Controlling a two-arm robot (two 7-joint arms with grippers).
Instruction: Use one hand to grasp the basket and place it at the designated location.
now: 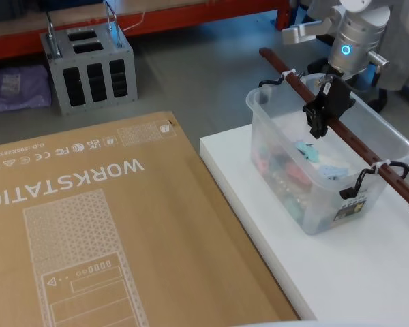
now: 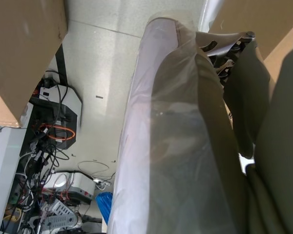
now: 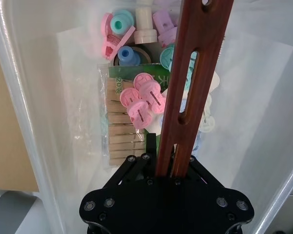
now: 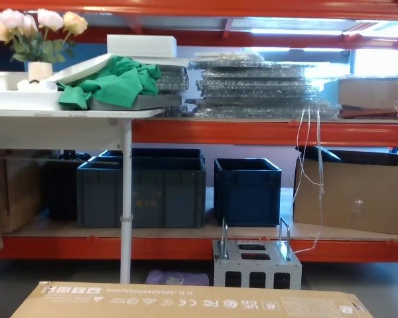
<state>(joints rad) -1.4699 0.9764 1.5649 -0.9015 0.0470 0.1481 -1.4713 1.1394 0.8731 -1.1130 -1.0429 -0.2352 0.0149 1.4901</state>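
Head view is giving me the basket (image 1: 281, 146) sitting on the white desk (image 1: 259, 204), just right of the big cardboard box (image 1: 88, 225). My right gripper (image 1: 317, 126) is reaching down over it, its fingers (image 3: 150, 145) clamping the reddish-brown bar handle (image 1: 368, 157) near its middle. Inside the tub, pink and teal plastic clips (image 3: 141, 100) are lying on a pack of wooden clothespins (image 3: 118, 124).

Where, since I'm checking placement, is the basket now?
Head view, robot's right: the basket sits on the white board beside the cardboard box, the right gripper shut on its handle.
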